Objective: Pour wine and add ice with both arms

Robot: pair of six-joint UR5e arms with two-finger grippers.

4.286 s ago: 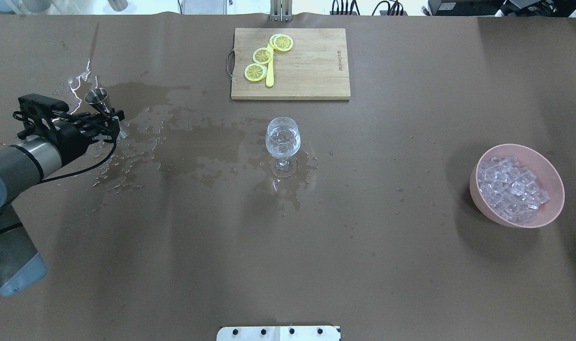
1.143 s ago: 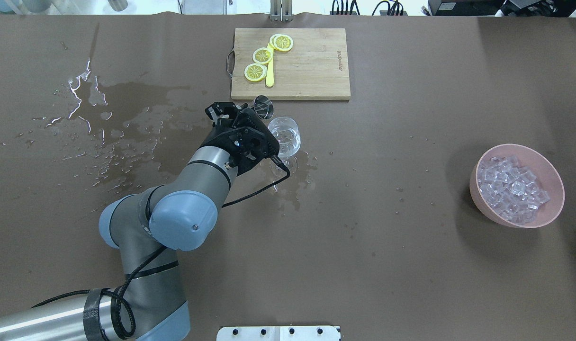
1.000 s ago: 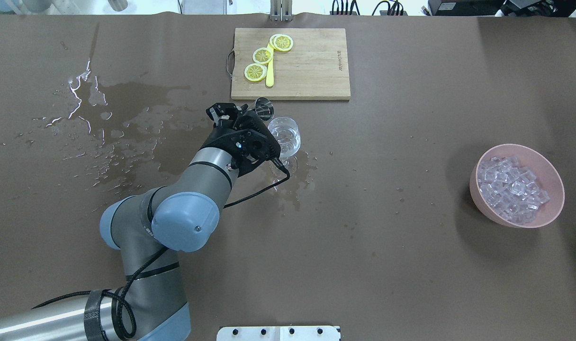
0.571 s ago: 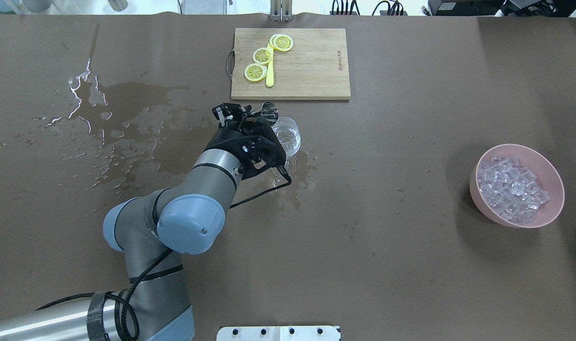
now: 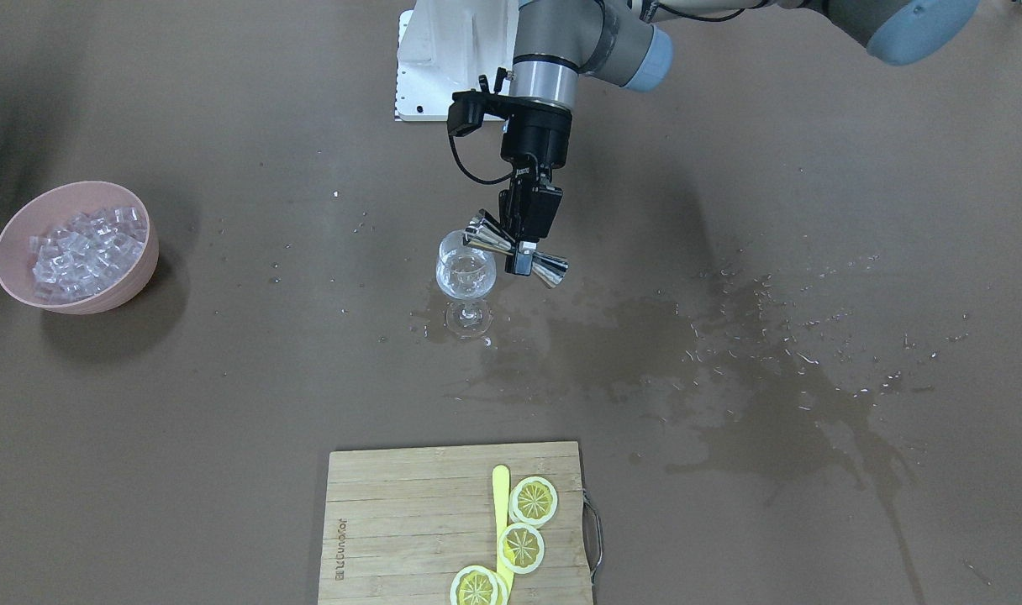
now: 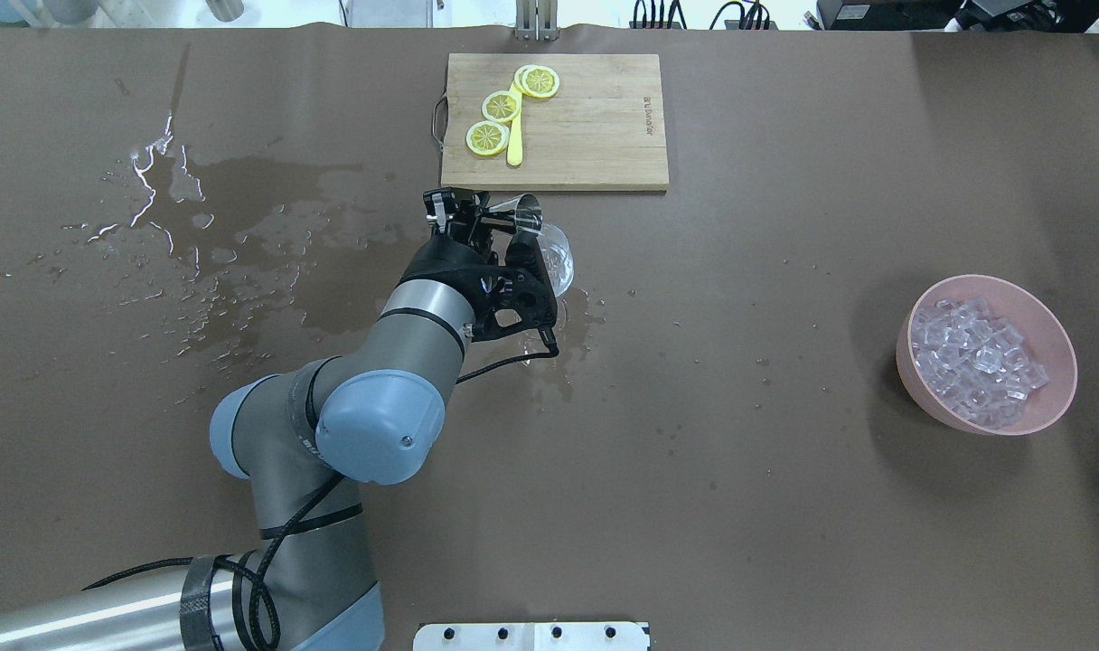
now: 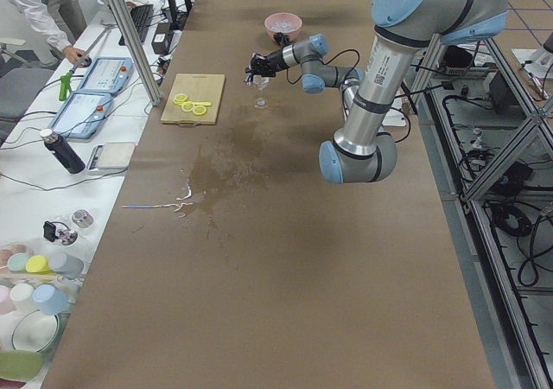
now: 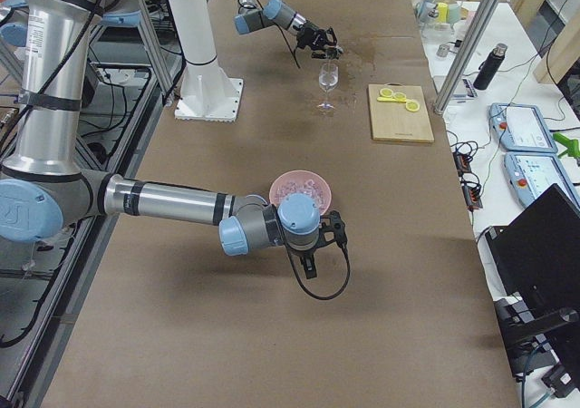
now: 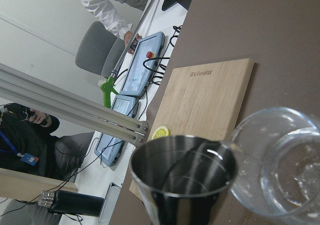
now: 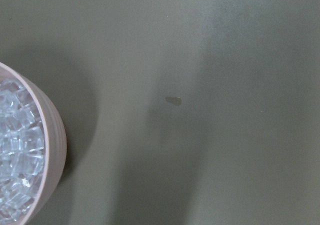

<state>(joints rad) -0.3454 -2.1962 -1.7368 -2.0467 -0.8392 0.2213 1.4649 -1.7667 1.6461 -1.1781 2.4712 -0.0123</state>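
Observation:
My left gripper point(image 5: 521, 249) is shut on the waist of a steel jigger point(image 5: 516, 249), which is tipped on its side with one mouth at the rim of the wine glass point(image 5: 466, 277). From overhead the jigger point(image 6: 522, 213) sits at the far rim of the glass point(image 6: 558, 264). The glass holds some clear wine point(image 9: 295, 177). The ice point(image 6: 974, 357) fills a pink bowl point(image 6: 956, 418) at the right. My right gripper point(image 8: 311, 265) hangs beside the bowl point(image 8: 301, 189); I cannot tell whether it is open.
A wooden cutting board point(image 6: 595, 136) with lemon slices point(image 6: 502, 106) lies beyond the glass. Spilled liquid point(image 6: 242, 235) wets the table left of and around the glass. A white base plate point(image 6: 531, 636) sits at the near edge.
My left arm carried the jigger from the table's left side to the wine glass. Over the last second it moved right and tipped the jigger over the rim.

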